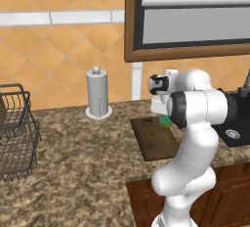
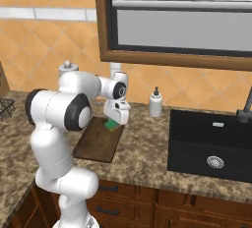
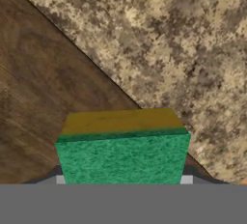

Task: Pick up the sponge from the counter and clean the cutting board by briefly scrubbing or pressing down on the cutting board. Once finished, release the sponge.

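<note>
Gripper (image 2: 114, 123) apparently holds sponge (image 3: 123, 156) over cutting board (image 3: 43, 102).

Even, bright rendered light with soft shadows and no glare; hand view looks somewhat coarse, perhaps blurred.

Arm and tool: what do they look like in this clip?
The arm is glossy white with rounded, bulbous links and dark grey to black rings at the joints. The tool has a boxy white body; its fingertips are hidden. No cables or markings are visible.
</note>
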Controlling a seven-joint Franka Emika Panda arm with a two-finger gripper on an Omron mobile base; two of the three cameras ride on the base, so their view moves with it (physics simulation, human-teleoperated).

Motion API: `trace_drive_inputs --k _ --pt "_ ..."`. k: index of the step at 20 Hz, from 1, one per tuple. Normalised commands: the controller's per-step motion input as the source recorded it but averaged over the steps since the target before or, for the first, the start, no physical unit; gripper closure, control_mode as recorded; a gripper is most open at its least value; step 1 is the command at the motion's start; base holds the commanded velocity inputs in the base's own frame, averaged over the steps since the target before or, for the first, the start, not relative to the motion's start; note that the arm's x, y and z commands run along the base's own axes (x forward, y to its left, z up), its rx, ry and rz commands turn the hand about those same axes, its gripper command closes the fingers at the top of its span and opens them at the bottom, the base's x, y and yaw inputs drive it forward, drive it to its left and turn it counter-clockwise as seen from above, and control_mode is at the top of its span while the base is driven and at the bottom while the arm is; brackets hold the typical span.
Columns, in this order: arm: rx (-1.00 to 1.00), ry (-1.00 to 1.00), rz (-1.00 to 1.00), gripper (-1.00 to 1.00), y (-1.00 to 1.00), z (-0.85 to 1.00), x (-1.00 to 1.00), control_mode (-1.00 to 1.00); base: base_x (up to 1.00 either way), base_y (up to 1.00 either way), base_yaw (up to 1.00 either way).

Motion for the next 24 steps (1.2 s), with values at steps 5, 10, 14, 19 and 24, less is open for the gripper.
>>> trace_drive_inputs --k 5,10,14,19,24 --pt "0.01 0.00 0.00 1.00 0.11 -0.10 0.44 -1.00 0.00 0.00 0.00" --pt "0.16 -0.02 0.00 1.00 0.05 -0.60 0.07 -1.00 0.00 0.00 0.00" --pt "0.19 -0.09 0.00 1.00 0.05 -0.87 0.00 -1.00 0.00 0.00 0.00" --pt "0.04 0.00 0.00 1.00 0.00 -0.20 -0.10 -1.00 0.00 0.00 0.00" --pt "0.00 0.01 0.00 1.00 0.00 -0.13 -0.75 -1.00 0.00 0.00 0.00"
